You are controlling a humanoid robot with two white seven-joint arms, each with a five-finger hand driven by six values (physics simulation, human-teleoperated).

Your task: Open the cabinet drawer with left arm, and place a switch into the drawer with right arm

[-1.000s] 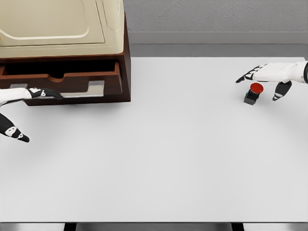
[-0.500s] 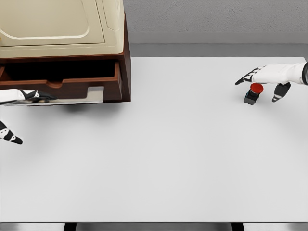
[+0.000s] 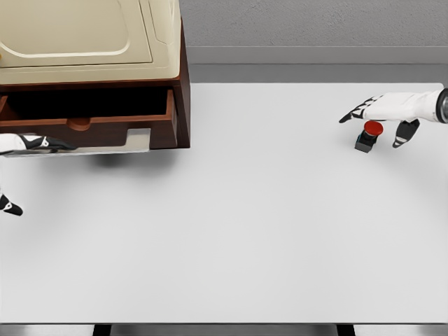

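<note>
I can read no writing or label on anything from my head camera. The cabinet (image 3: 183, 84) at ten o'clock is dark brown wood with a smooth cream top, boxy and square-cornered. Its drawer (image 3: 91, 126) stands pulled out, showing a dark hollow inside and a pale grey handle plate on the front. My left hand (image 3: 28, 143) reaches in at nine o'clock, one white-and-black finger lying along the drawer's lower front edge; another fingertip (image 3: 10, 206) hangs apart below it, so the fingers are spread, though I cannot tell whether any hooks the handle.

The switch (image 3: 367, 136), a small black block with a round red cap, sits on the table (image 3: 245, 231) at two o'clock. My right hand (image 3: 385, 112) hovers just over it, fingers splayed to either side and clamped on nothing.

The table is flat matte white with a plain edge; behind it runs a grey floor strip and a rough grey wall.
</note>
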